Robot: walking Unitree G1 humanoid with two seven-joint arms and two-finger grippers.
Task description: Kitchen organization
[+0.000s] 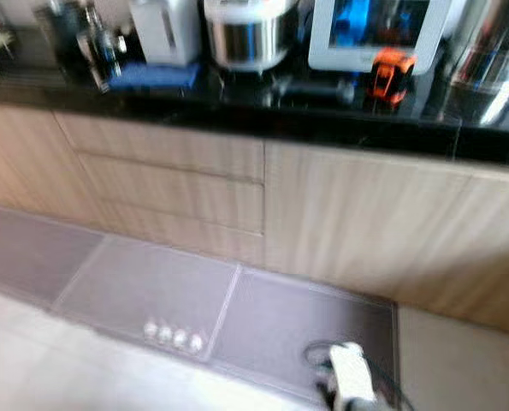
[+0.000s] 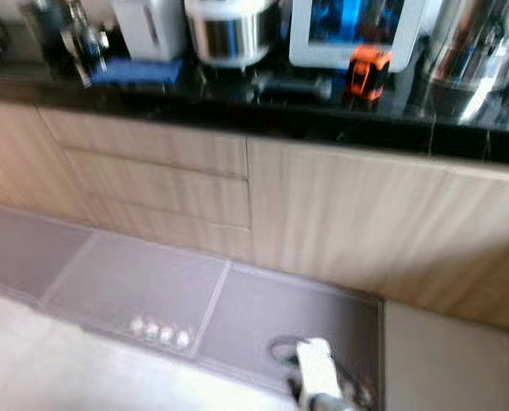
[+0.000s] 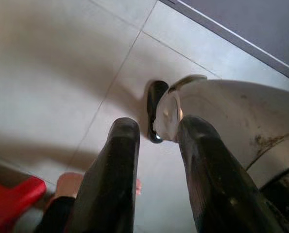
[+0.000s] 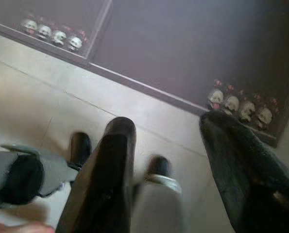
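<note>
Black countertop (image 1: pixel 263 107) carries a steel cooker (image 1: pixel 247 34) above wooden cabinets (image 1: pixel 357 223).

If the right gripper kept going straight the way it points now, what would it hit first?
Probably the floor: the right gripper points down at pale tiles just short of the grey mat, jaws apart. The robot's own foot lies near that line; depth is unclear.

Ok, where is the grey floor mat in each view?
Left eye view: mat on the floor before the cabinets.
Right eye view: same place.
Left wrist view: beyond the pale tiles.
Right wrist view: beyond the tiles too.
Landmark: its row of white figures.
</note>
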